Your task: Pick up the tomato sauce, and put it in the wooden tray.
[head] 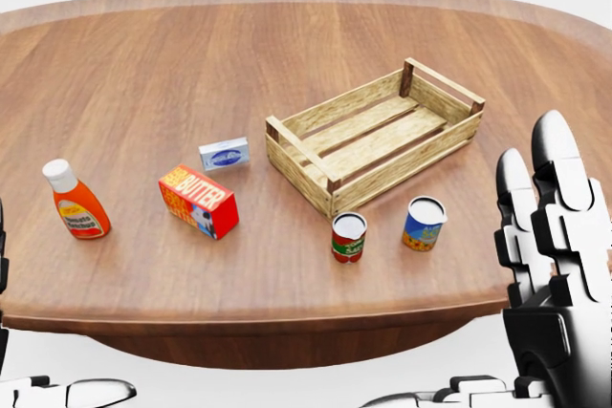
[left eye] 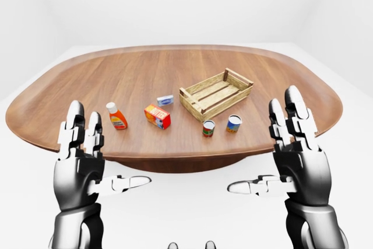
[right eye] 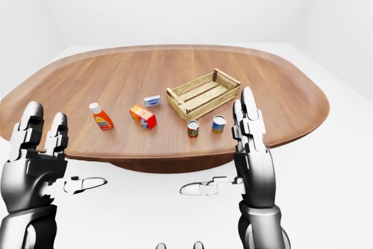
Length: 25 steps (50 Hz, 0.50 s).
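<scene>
Your wooden tray (head: 378, 133) sits on the table (head: 287, 45) right of centre in the head view, turned at an angle, and nothing lies inside it; you can see its bare slatted floor. The ketchup is a bottle with a white cap and orange body, standing upright far to the left, well apart from the tray.

Between the two you have a red butter box (head: 199, 202) and, just above it in the head view, a small blue-and-white box (head: 224, 154). Both lie on the line from bottle to tray. Just below the tray's near corner stand two cans: a red-and-green one (head: 349, 237), the tomato sauce, and a blue-and-yellow one (head: 423, 224), side by side but not touching.

Your left hand (left eye: 84, 158) is raised short of the table edge, fingers straight up and thumb stuck out sideways, holding nothing. Your right hand (left eye: 294, 150) mirrors it on the right, fingers spread and empty. Both hang clear of the wood, near the table's bottom rim in the left-eye view.
</scene>
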{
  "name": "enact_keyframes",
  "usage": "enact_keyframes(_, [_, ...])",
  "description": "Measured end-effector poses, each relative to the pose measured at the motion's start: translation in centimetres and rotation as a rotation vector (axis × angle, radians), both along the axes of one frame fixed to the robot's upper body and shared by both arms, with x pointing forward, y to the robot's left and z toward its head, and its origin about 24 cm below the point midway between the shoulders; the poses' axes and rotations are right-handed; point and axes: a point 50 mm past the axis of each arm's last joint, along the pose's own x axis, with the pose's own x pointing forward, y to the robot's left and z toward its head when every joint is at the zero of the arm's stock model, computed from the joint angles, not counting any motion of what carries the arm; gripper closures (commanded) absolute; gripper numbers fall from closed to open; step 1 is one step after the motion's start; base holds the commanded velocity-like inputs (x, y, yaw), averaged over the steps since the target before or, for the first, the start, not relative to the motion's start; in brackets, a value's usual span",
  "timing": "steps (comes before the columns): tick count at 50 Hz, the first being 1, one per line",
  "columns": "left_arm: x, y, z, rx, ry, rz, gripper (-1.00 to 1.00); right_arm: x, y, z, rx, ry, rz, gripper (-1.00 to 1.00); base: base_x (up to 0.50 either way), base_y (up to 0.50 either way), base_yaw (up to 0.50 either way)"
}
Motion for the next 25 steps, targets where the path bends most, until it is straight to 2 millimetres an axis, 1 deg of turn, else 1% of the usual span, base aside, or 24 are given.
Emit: enact_keyframes(25, [-0.2,0.04,0.17,-0.001,-0.008,-0.001,-1.0,-0.32,0.07,0.17,-0.007,-0.002,0.031,-1.0,0.5,0.0,0.0])
